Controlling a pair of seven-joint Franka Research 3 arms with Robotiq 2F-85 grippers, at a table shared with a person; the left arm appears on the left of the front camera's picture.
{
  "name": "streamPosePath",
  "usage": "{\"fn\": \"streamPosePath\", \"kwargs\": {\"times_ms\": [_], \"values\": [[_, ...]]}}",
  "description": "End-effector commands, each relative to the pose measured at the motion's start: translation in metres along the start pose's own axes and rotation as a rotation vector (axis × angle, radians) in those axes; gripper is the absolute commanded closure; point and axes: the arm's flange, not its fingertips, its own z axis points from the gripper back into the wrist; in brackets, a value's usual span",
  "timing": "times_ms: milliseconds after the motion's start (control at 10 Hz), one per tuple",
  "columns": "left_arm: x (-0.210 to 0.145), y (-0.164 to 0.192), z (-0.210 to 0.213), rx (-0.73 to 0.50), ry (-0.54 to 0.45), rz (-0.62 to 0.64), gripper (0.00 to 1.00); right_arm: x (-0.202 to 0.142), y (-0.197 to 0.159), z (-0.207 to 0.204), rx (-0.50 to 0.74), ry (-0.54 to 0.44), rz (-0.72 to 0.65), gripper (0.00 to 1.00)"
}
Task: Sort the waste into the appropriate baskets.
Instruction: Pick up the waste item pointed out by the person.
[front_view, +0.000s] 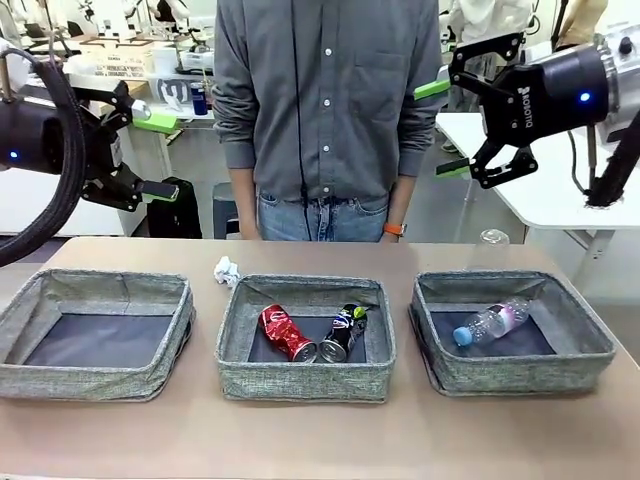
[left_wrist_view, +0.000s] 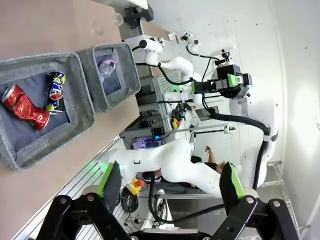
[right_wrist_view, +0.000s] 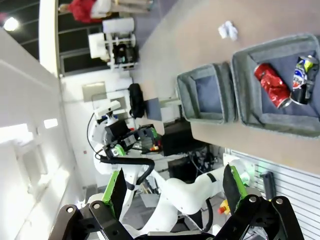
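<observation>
Crumpled white paper (front_view: 226, 270) lies on the table (front_view: 320, 440) just behind the middle grey woven basket (front_view: 305, 380), unsorted, we judge; a crushed red can (front_view: 287, 333) and crushed blue-black can (front_view: 343, 333) lie inside it, metals together. Our left gripper (front_view: 160, 155) and right gripper (front_view: 440, 128) hang above, fingers apart, empty.

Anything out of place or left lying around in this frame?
Two pieces lie unsorted: crumpled white paper on the table behind the middle basket, at its far-left corner, and a clear plastic cup behind the right basket. Nothing looks spilled.
</observation>
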Motion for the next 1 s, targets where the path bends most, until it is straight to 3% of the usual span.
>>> {"fn": "streamPosePath", "kwargs": {"times_ms": [0,900], "values": [[0.0,-0.0027,0.0004,0.001,-0.004,0.008,0.0,0.002,0.0028,-0.0026,0.019,0.007,-0.006,0.0],[0.0,-0.0027,0.0004,0.001,-0.004,0.008,0.0,0.002,0.0028,-0.0026,0.019,0.007,-0.006,0.0]]}}
